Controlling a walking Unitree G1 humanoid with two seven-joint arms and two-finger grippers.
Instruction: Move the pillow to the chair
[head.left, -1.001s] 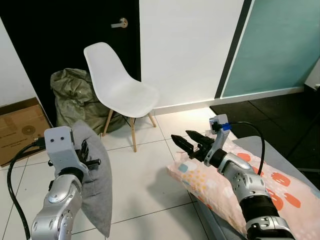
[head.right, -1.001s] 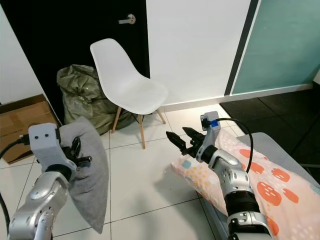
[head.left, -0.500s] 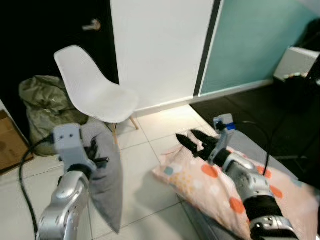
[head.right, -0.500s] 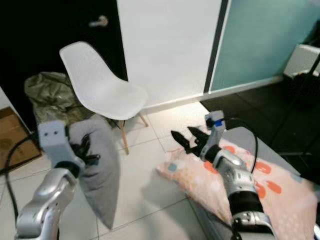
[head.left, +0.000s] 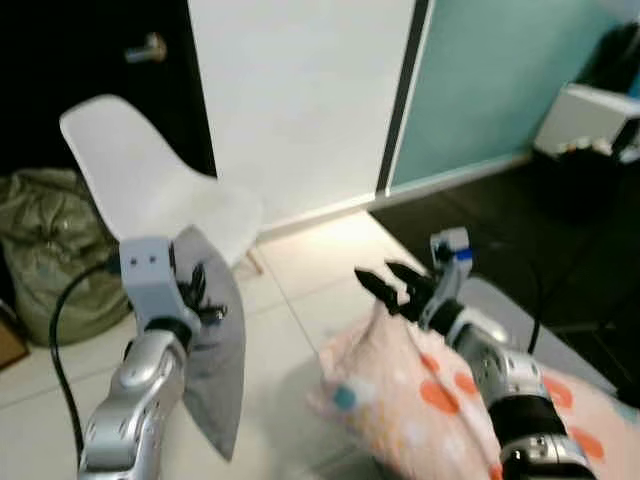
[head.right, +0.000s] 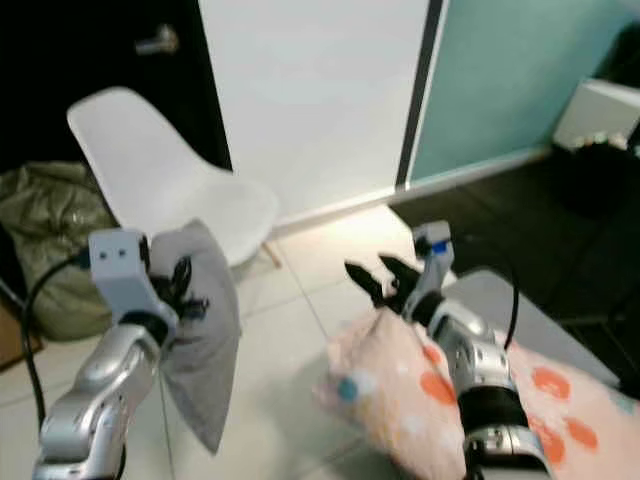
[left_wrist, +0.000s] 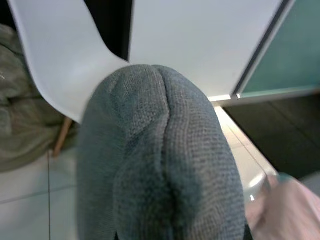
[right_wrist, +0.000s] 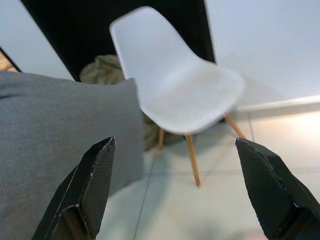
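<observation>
The left tool (head.left: 196, 296) is clamped on one grey pillow (head.left: 218, 350), which hangs off the floor in front of the single white chair (head.left: 150, 185) and overlaps the seat's front edge in the head views. The right tool (head.left: 388, 287) is spread wide and holds nothing, raised above the near corner of a second, patterned pillow (head.left: 420, 395) on the bed. Bare tiled floor (head.left: 300, 280) lies open between the two arms. A green sack (head.left: 40, 240) sits behind the chair.
</observation>
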